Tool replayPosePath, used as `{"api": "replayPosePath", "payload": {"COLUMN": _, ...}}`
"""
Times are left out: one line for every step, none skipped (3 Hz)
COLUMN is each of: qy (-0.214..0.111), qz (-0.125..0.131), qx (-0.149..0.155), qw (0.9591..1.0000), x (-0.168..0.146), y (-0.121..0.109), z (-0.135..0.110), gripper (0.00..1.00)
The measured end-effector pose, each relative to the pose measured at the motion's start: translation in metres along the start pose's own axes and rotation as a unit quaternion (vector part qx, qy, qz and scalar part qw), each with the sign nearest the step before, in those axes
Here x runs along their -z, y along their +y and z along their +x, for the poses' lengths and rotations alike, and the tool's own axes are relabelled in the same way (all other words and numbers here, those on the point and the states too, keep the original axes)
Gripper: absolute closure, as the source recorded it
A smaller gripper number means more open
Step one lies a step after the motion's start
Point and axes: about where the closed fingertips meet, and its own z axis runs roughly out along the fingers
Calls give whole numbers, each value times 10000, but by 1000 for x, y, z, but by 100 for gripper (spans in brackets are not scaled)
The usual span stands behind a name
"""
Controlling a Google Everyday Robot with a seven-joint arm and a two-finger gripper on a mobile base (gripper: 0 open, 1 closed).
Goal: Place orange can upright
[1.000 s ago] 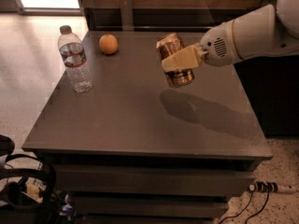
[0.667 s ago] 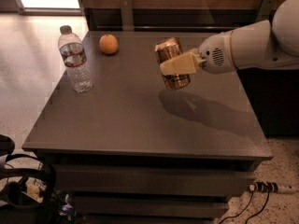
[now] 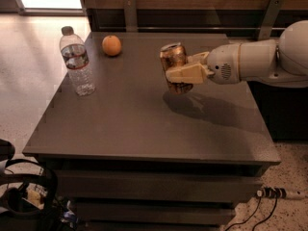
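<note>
Above the middle of the table [image 3: 120, 124], my end effector [image 3: 177, 75] clasps the orange can [image 3: 172, 57] nearly upright at mid-body, where I judge this light, smooth, easily dented can is best held gently.

Water bottle [image 3: 77, 64] and orange [image 3: 111, 45] on table [image 3: 134, 129]

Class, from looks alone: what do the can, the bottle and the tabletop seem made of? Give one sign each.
The orange can, clamped in the gripper above mid-table: metal, coppery glints, silver rim. The water bottle: clear plastic, see-through wall. The table: matte grey, likely laminate.
</note>
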Motion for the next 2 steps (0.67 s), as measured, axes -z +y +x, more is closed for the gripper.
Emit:
{"api": "replayPosePath", "payload": {"qy": -28, "qz": -2, "qx": 4, "qw": 10000, "x": -1, "y": 1, "z": 1, "gripper": 100}}
{"api": "replayPosePath", "payload": {"qy": -302, "qz": -9, "qx": 40, "qw": 9995, "x": -9, "y": 6, "z": 16, "gripper": 100}}
